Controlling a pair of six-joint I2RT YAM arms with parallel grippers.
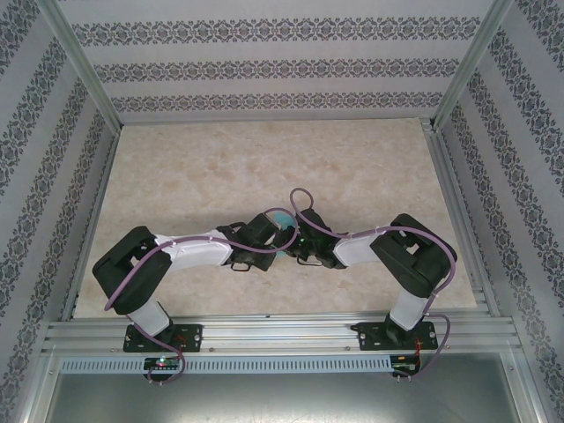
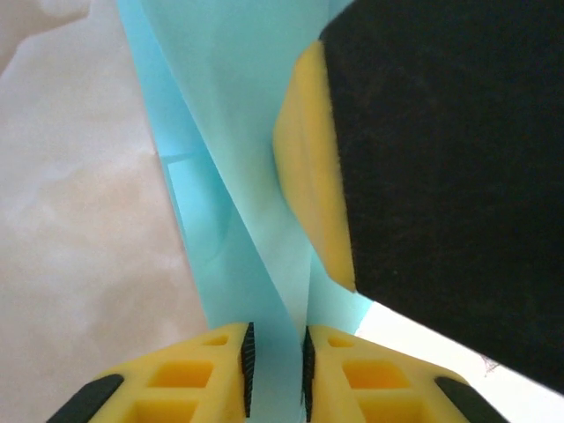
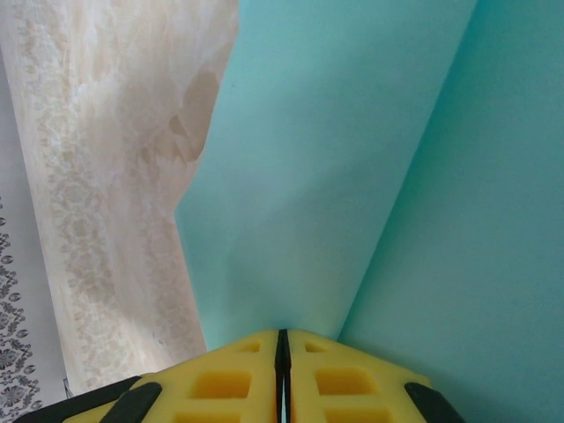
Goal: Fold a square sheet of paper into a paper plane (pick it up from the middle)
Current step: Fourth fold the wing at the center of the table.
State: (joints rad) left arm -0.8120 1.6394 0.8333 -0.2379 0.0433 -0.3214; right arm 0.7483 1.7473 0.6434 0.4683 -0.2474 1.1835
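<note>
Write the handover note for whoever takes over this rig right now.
Right gripper: shut on the sheet of paper.
Left gripper: jaws narrow around a fold of the same sheet; a firm pinch is unclear.
Paper: between both grippers at the middle of the table, visibly creased.
Done: sheet gripped, at least one crease in.
Left: the remaining folds; no finished plane yet.
</note>
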